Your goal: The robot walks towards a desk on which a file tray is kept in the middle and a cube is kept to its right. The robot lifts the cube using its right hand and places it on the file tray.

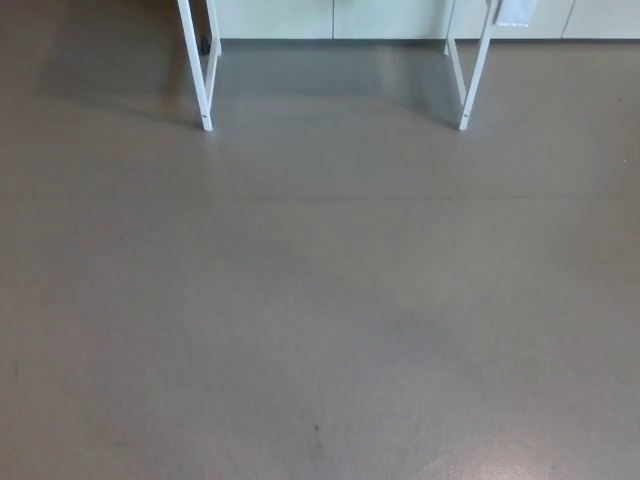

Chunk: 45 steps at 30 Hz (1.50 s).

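Grey floor (320,320) fills nearly the whole head view, bare and faintly glossy. At the top edge stand the left leg frame (203,75) and the right leg frame (468,75), both white and cut off above, with pale cabinet fronts (330,15) behind them. These frames likely carry the tabletop, which lies above the picture's edge, so the cube and the file tray are out of sight, presumably up there. Neither the left hand nor the right hand shows, so I cannot tell whether their fingers are apart or together. Judging by the stretch of floor ahead, the robot is on its walking approach, and the lift has not begun.
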### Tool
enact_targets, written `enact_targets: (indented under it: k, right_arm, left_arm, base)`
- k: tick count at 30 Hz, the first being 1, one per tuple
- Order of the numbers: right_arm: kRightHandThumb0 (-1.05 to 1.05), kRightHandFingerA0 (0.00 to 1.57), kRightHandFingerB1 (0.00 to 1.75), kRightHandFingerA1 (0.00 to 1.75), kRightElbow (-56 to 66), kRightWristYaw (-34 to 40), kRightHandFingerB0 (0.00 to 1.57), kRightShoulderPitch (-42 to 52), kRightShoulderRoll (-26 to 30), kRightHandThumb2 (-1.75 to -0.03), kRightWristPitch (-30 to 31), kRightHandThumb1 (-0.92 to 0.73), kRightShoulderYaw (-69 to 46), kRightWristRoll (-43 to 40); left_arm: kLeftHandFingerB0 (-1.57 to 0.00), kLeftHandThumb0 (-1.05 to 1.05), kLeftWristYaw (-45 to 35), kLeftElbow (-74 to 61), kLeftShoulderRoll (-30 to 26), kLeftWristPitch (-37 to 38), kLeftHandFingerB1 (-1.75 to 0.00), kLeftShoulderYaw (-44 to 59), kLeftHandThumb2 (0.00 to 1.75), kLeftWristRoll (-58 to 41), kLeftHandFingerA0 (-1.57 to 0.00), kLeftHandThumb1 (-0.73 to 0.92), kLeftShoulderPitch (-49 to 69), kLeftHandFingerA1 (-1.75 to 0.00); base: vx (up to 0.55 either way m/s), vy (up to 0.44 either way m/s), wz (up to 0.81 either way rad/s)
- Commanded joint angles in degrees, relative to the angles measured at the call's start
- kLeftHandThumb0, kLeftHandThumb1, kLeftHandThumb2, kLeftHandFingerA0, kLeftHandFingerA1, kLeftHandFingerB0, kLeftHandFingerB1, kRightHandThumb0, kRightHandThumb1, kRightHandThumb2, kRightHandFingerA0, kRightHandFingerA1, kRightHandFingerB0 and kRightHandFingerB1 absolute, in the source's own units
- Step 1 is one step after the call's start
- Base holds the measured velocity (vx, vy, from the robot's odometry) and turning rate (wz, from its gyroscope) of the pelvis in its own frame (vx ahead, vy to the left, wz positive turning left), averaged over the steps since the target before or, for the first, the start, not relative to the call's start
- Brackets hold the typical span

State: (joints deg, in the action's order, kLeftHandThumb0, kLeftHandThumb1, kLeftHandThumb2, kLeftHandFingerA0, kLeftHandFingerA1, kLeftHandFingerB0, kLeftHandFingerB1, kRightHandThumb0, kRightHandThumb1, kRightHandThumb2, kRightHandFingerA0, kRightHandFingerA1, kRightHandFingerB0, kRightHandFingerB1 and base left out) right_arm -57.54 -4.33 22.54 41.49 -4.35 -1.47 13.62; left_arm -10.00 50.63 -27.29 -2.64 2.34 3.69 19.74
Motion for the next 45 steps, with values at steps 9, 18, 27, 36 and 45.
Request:
enact_targets:
  k: [9,18,27,36,45]
  right_arm:
    - [-0.34,0.00,0.49,0.48,-3.1,-2.1,0.00,-0.1,1.9,-0.97,-5.6,-0.42,1.4,0.3]
    - [-0.36,0.01,0.49,0.48,-5.0,-1.8,0.00,4.0,2.5,-0.97,-10.6,-0.41,2.3,0.6]
    - [-0.59,0.09,0.34,0.47,-5.3,-2.4,0.00,3.6,3.4,-0.83,-10.4,-0.43,3.0,1.5]
    - [-0.63,0.22,0.26,0.36,-5.2,-1.3,0.17,3.9,5.1,-0.59,-12.2,-0.64,4.9,3.0]
    - [-0.64,0.06,0.40,0.45,-6.2,-3.9,0.06,2.4,5.1,-0.83,-11.1,-0.43,4.5,1.8]
  left_arm:
    - [0.00,-0.36,-3.7,1.2,0.5,1.1,-0.51,5.8,1.07,-3.3,-0.01,0.54,6.5,-0.52]
    - [0.00,-0.36,-5.3,-2.1,1.0,1.2,-0.50,7.8,1.06,-4.0,-0.03,0.52,14.8,-0.53]
    - [-0.08,-0.56,-6.7,-1.9,2.2,0.4,-0.25,9.3,0.62,-5.7,-0.05,0.67,15.9,-0.40]
    - [0.00,-0.51,-5.1,-5.4,2.6,-1.2,-0.39,8.6,0.90,-5.3,-0.01,0.46,18.0,-0.51]
    - [0.00,-0.34,2.4,-6.7,2.4,-2.9,-0.50,5.5,1.06,0.8,-0.02,0.56,17.4,-0.51]
  base:
    - [0.01,0.015,-0.03]
    - [0.11,0.232,-0.02]
    - [0.15,-0.028,0.06]
    - [0.26,-0.135,0.09]
    - [0.30,0.043,-0.12]
